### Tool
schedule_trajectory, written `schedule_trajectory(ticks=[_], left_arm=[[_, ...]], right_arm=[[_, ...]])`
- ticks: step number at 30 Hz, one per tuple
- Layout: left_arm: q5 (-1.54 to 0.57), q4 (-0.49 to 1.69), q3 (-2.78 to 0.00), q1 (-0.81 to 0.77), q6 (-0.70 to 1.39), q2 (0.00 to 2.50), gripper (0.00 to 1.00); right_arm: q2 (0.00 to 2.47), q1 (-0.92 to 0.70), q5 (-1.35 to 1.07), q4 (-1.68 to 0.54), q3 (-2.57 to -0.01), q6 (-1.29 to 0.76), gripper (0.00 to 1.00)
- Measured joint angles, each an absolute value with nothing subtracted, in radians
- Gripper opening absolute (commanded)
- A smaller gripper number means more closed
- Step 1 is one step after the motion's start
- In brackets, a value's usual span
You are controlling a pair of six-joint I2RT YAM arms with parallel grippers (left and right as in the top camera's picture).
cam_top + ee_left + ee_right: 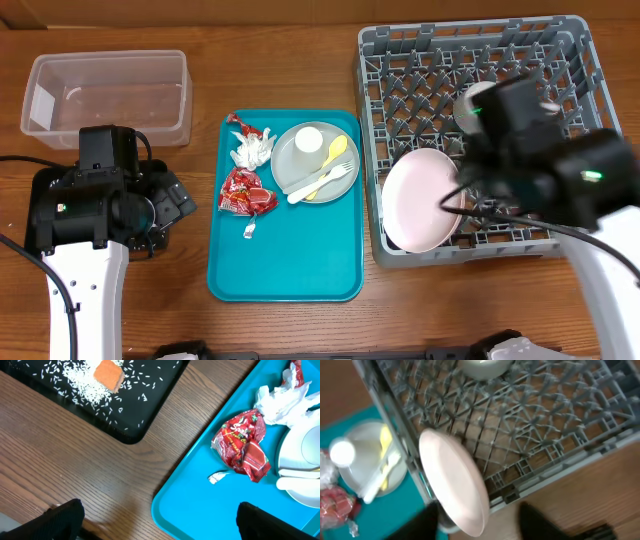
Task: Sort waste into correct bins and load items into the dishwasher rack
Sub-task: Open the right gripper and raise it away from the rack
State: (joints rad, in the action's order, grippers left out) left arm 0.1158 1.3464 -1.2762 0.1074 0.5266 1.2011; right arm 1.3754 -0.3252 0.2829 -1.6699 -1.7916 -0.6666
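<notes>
Since the white plate [451, 480] looks stiff, slick and breakable, its rim suits gripping; right fingers [545, 521] stand parted away from it, left fingers [270, 521] wide, empty.

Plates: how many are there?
2. The white plate leans in the dishwasher rack; the grey plate lies on the teal tray under cup, spoon and fork. The right arm may hide more.

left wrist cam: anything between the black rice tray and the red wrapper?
Only bare wooden table, then a strip of bare teal tray, between the black tray and red wrapper. Clearest in the left wrist view.
</notes>
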Motion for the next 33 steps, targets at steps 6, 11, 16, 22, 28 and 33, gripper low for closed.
schedule_trajectory(ticks=[6,11,16,22,28,33], left_arm=[[0.115,1.346,-1.276,0.107,0.527,1.201,1.00],[0.116,1.346,-1.276,0.107,0.527,1.201,1.00],[0.115,1.346,-1.276,0.107,0.527,1.201,1.00],[0.115,1.346,-1.276,0.107,0.530,1.201,1.00],[0.115,1.346,-1.276,0.107,0.530,1.201,1.00],[0.115,1.346,-1.276,0.107,0.533,1.201,1.00]], right_arm=[[1.372,-0.161,0.257,-1.665,-1.748,-0.625,0.04],[1.420,-0.146,0.196,-1.597,-1.594,-0.601,0.04],[1.479,-0.146,0.108,-1.495,-1.448,-0.580,0.04],[1.504,-0.146,-0.030,-1.439,-1.412,-0.512,0.04],[1.504,-0.146,-0.142,-1.418,-1.413,-0.454,0.04],[1.504,-0.146,-0.164,-1.435,-1.447,-0.440,0.04]])
